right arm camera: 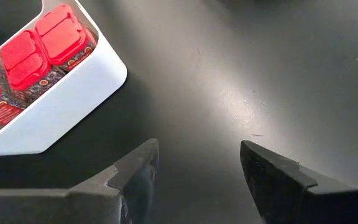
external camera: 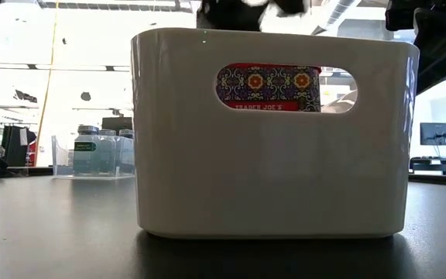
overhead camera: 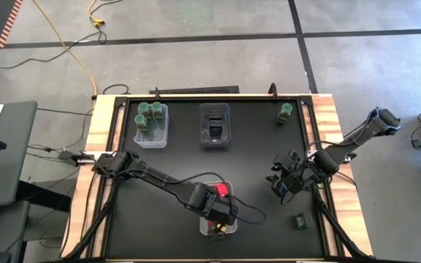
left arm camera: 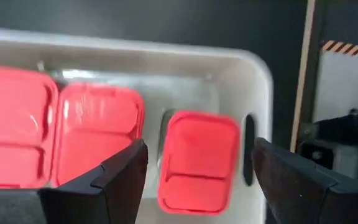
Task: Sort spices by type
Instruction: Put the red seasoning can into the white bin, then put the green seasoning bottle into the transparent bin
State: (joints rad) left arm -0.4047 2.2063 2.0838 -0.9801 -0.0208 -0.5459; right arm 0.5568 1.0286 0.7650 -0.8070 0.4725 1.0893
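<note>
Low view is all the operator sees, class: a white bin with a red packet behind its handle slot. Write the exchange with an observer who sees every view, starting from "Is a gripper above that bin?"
Observer: Yes. The left gripper hangs open over the white bin, with a red packet below its fingers, inside the bin.
Operator: Is anything unsorted?
Observer: Two spices sit loose on the table's right side: a green-lidded jar at the far end and a dark box at the near end.
Operator: And the right gripper?
Observer: The right gripper is open over bare table, holding nothing.
</note>
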